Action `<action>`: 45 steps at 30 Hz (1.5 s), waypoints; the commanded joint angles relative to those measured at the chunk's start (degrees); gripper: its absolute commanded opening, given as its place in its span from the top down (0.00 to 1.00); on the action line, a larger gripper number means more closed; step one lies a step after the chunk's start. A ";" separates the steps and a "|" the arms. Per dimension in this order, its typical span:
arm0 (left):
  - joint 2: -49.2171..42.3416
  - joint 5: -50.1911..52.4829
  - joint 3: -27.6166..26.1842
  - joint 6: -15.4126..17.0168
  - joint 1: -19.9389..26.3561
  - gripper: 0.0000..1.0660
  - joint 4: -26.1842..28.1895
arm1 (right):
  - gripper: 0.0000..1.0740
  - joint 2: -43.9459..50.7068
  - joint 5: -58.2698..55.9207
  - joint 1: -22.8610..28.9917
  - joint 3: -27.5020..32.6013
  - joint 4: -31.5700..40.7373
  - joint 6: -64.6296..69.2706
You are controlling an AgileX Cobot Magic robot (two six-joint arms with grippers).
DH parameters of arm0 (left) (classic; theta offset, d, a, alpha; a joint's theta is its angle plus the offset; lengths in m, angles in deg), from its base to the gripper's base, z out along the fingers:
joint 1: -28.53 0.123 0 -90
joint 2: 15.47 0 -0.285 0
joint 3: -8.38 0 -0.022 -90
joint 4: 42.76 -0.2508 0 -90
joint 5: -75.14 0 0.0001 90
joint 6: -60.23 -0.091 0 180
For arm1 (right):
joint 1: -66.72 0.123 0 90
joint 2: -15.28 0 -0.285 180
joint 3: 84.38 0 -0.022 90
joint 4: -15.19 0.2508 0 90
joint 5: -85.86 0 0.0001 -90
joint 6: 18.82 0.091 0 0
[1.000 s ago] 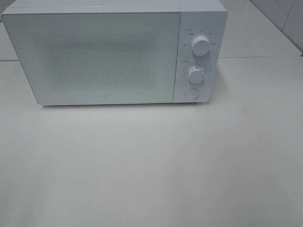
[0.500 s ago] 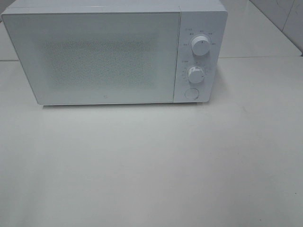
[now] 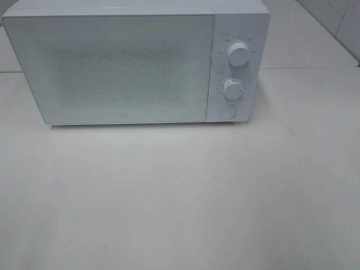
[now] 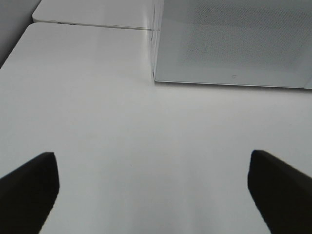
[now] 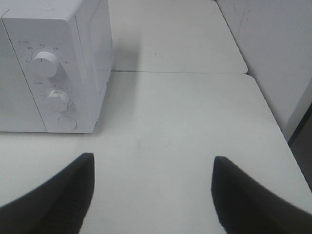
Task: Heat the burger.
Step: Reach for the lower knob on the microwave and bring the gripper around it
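Note:
The burger is not in view in any frame. A white microwave (image 3: 135, 62) stands at the back of the white table (image 3: 180, 197) with its door (image 3: 112, 67) shut; the inside is hidden. It has two round knobs (image 3: 239, 54) (image 3: 232, 88) and a round button (image 3: 227, 111) on its right panel. The microwave also shows in the left wrist view (image 4: 234, 44) and in the right wrist view (image 5: 48, 68). My left gripper (image 4: 153, 187) is open and empty above the table, in front of the microwave's left corner. My right gripper (image 5: 151, 187) is open and empty to the right of the microwave. Neither gripper shows in the exterior view.
A seam between two table tops (image 5: 180, 72) runs behind the right side of the microwave. A white wall (image 5: 273, 53) rises at the far right, and the table's right edge (image 5: 280, 131) drops off beside it.

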 commanded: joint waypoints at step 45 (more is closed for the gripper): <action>-1.26 0.40 0.29 0.17 0.23 0.08 0.29 | 0.38 -50.59 75.06 2.06 13.06 11.17 -5.50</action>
